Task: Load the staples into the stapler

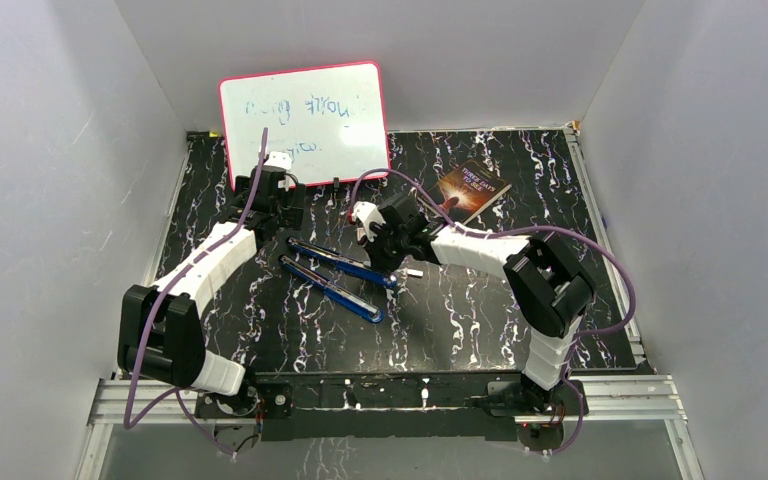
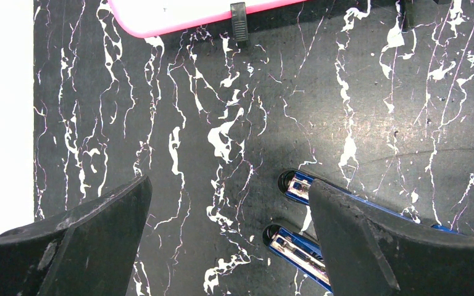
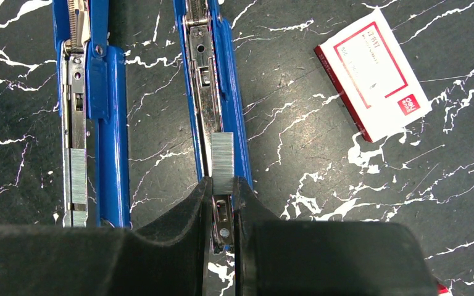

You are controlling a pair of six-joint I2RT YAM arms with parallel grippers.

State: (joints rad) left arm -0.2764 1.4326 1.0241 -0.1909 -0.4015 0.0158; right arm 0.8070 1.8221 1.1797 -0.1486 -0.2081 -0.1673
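On the black marbled table (image 1: 480, 330), a pink-framed whiteboard (image 1: 305, 120) is propped at the far left, a book (image 1: 472, 190) lies far right, and a small white red-labelled box (image 3: 373, 74) lies just beside two blue staplers (image 1: 345, 285), which are spread open flat at mid-table. The left gripper (image 2: 228, 185) is positioned over the staplers' left ends, fingers wide apart. The staples (image 3: 222, 154), one short ribbed grey strip, are pinched at one end by the right gripper (image 3: 222, 188) and aligned over one stapler's metal channel.

1. black table (image 1: 480, 320), white marble veining.
2. two blue staplers (image 1: 335, 275), opened flat, left of centre.
3. pink-framed whiteboard (image 1: 305, 120) at far edge.
4. book (image 1: 472, 190) far, right of centre.
5. small white box (image 3: 373, 74), red label, near staplers.
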